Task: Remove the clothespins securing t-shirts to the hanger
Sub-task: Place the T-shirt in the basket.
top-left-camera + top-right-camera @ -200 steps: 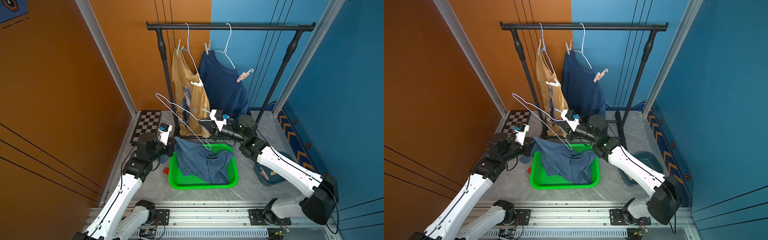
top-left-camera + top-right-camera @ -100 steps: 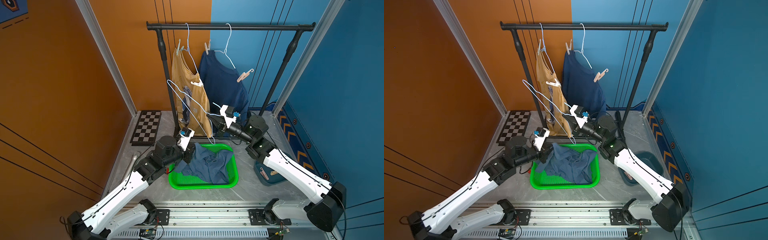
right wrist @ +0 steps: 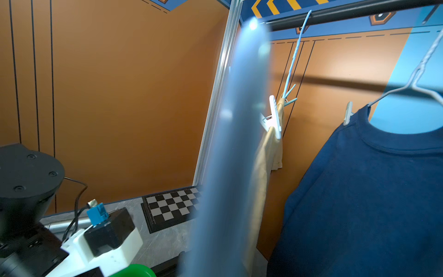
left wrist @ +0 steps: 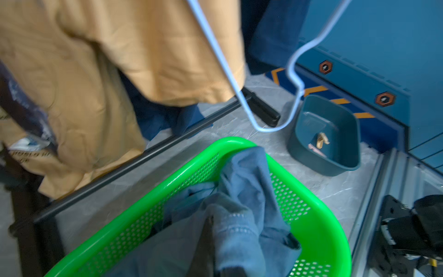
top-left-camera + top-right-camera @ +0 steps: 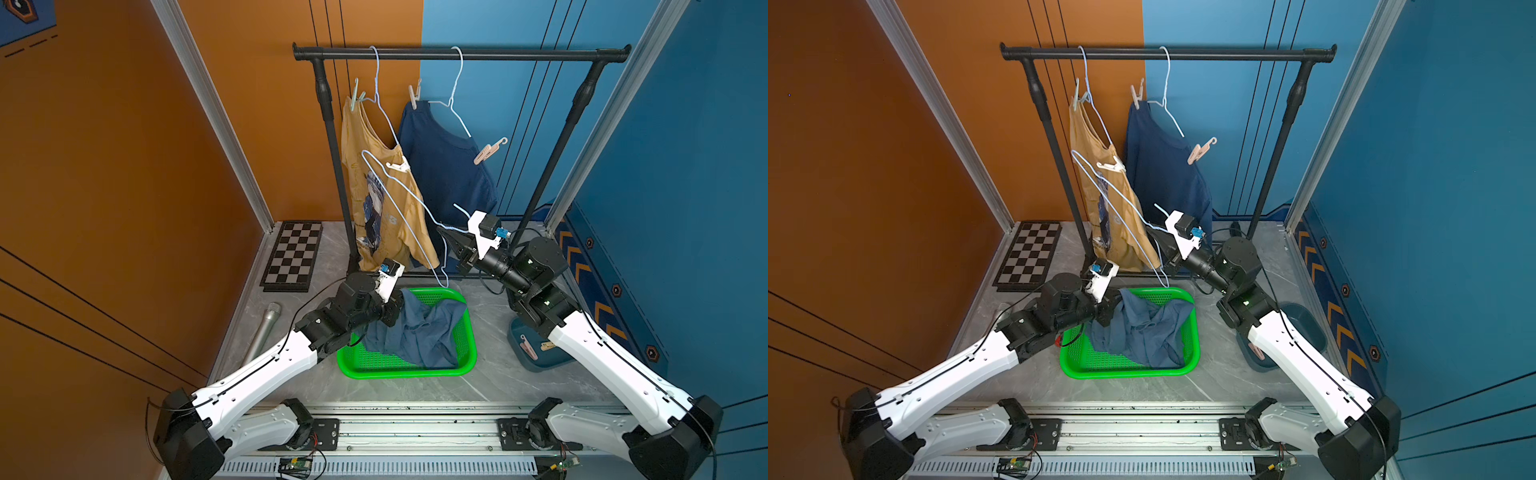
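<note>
The left fingers [image 4: 206, 242] clench a fold of the slate-blue t-shirt [image 5: 419, 332], which lies crumpled in the green basket [image 5: 399, 371]. The right fingers [image 5: 451, 239] grip a bare wire hanger [image 5: 399, 187]. Four slim clothespins sit clipped well above both: the pale green clothespin [image 5: 354, 97] and white clothespin [image 5: 398, 166] on the mustard-yellow t-shirt [image 5: 361, 145], the cream clothespin [image 5: 414, 95] and hooked pink clothespin [image 5: 490, 150] on the navy t-shirt [image 5: 444, 174]. Two more clothespins [image 4: 321, 140] lie in the teal bin [image 4: 335, 165].
</note>
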`<state>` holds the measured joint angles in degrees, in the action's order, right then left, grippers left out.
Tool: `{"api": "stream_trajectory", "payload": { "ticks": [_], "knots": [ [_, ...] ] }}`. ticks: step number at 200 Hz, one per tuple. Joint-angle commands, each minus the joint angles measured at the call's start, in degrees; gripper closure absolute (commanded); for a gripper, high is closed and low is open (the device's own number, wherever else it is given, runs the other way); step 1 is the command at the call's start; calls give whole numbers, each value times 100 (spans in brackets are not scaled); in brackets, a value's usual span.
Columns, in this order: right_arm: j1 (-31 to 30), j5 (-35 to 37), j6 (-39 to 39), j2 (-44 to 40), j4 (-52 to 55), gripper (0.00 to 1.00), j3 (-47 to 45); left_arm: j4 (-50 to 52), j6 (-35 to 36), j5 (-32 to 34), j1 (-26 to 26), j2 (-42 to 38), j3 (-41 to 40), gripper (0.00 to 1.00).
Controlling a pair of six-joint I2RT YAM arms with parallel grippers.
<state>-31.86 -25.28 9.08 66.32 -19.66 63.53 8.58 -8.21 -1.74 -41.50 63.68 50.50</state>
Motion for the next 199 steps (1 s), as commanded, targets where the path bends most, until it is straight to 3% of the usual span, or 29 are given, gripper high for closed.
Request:
{"api": "stream_trajectory", "payload": {
  "ticks": [1, 39, 98, 152, 168, 179, 199],
  "knots": [
    [30, -185, -44, -185, 205, 100, -117, 837, 26, 282, 204, 159, -334, 100],
    [41, -231, -74, -424, 365, 100, -402, 825, -109, -15, 230, 932, -611, 100],
    [216, -140, -72, -918, 682, 100, -766, 833, -41, -752, 274, 2157, -332, 100],
    [442, -204, 57, -1577, 1650, 100, -976, 871, 21, -942, 274, 2437, -199, 100],
    [496, -197, 59, -1787, 1851, 100, -1061, 916, -29, -901, 303, 2238, -158, 85],
    [512, -197, 61, -1884, 1980, 100, -1094, 1040, -58, -856, 336, 2099, -100, 65],
    [514, -141, 85, -2066, 2253, 100, -1155, 1354, -36, -627, 330, 1779, -21, 50]
  ]
}}
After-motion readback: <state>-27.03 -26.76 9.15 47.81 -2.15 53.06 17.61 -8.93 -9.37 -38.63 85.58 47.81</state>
